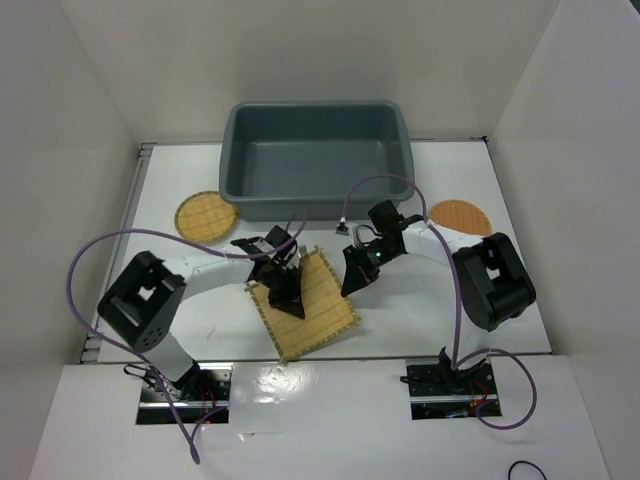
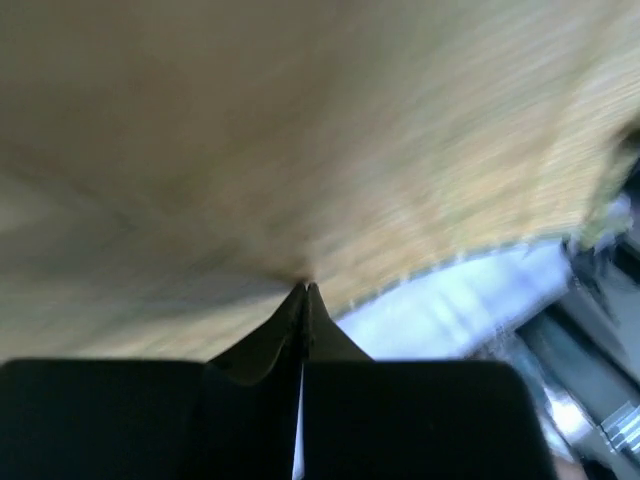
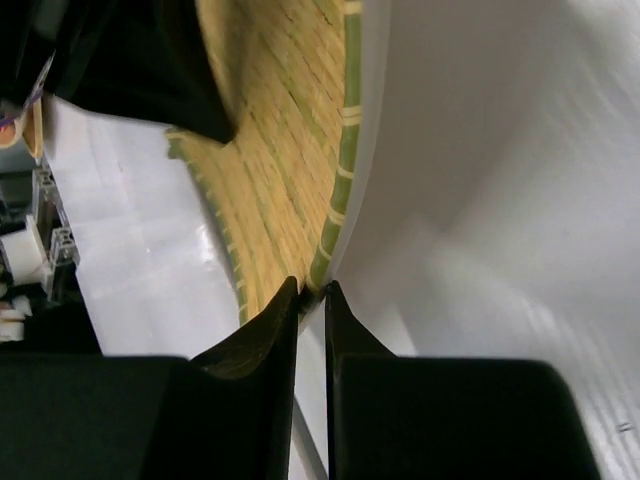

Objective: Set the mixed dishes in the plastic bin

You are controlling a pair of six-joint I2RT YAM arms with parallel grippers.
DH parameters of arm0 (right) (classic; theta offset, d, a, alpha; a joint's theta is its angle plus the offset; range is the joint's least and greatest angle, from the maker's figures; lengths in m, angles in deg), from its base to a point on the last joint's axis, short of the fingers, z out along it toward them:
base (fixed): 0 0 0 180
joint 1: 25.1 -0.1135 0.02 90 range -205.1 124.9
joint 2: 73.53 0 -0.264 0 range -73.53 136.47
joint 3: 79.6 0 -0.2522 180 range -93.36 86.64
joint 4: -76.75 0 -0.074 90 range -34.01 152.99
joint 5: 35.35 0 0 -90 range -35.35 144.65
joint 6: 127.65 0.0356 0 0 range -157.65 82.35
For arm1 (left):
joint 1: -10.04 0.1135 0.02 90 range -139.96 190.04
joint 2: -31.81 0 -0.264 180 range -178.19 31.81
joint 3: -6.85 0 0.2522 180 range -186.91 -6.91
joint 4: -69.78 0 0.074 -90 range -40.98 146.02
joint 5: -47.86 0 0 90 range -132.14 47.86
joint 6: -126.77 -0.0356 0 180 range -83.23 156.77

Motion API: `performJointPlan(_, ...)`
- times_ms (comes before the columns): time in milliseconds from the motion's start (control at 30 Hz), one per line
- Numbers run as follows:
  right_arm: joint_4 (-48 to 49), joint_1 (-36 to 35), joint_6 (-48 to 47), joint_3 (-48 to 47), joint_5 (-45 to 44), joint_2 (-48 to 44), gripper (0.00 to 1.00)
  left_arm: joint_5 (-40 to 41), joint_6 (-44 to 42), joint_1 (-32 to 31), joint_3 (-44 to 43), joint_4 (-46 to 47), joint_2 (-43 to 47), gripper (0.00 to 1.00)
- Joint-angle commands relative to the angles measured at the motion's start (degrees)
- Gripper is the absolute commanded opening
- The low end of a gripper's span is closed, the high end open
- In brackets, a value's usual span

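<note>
The slatted bamboo mat [image 1: 320, 300] looks light and bendy. The right claw [image 3: 311, 292] pinches its bound edge, while the left claw [image 2: 305, 292] is closed against its face, hold unclear.

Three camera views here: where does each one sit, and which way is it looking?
Top external: fixed above and behind the arms, looking down at the grey bin and bamboo mat; both arms show whole.
Left wrist: rides the left arm, looking along the left gripper into the mat, blurred.
Right wrist: rides the right arm, looking past the right gripper at the mat's edge.
Shared: both wrist views show the mat at their fingertips.
</note>
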Motion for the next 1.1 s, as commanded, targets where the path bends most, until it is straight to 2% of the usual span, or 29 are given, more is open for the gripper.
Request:
performJointPlan(0,-6.2,-2.9,-4.8,-3.2,7.5,-6.9,0.00,17.9,-2.0,1.2,-5.8,-5.0,8.5,0.03)
performJointPlan(67,-6.9,-2.9,-4.8,-3.8,5.5,-7.7,0.00,19.3,-2.0,1.2,-9.3,-8.2,12.5,0.09)
performJointPlan(167,-6.9,-2.4,-4.8,-4.4,4.9,-9.0,0.00,19.3,-0.2,3.1,-10.1,-10.3,19.8,0.12)
performJointPlan(300,-6.4,-1.2,-4.8,-4.4,4.9,-10.3,0.00,19.9,2.8,5.2,-5.4,-12.6,29.6,0.13)
performJointPlan(467,-5.1,1.2,-4.1,-3.0,4.4,-12.1,0.00,19.3,6.7,5.9,3.8,-13.8,37.9,0.16)
performJointPlan(567,-3.9,3.6,-3.6,-2.5,4.9,-12.1,0.00,18.6,8.5,6.4,6.4,-14.5,43.5,0.17)
performJointPlan(733,-2.6,6.9,-1.7,-2.5,5.0,-12.1,0.00,17.2,9.0,6.4,10.5,-13.8,45.5,0.17)
performJointPlan(867,-3.7,7.7,-1.7,-4.3,5.8,-12.1,0.00,17.2,9.0,6.4,10.5,-13.3,46.6,0.19)
performJointPlan(933,-3.7,7.7,-1.7,-4.3,4.5,-12.1,0.00,14.5,9.0,6.4,12.0,-10.4,45.6,0.25)
performJointPlan(1067,-1.3,7.7,-0.9,-1.4,1.7,-12.1,0.00,7.9,9.0,6.4,15.9,-2.1,39.9,0.26)
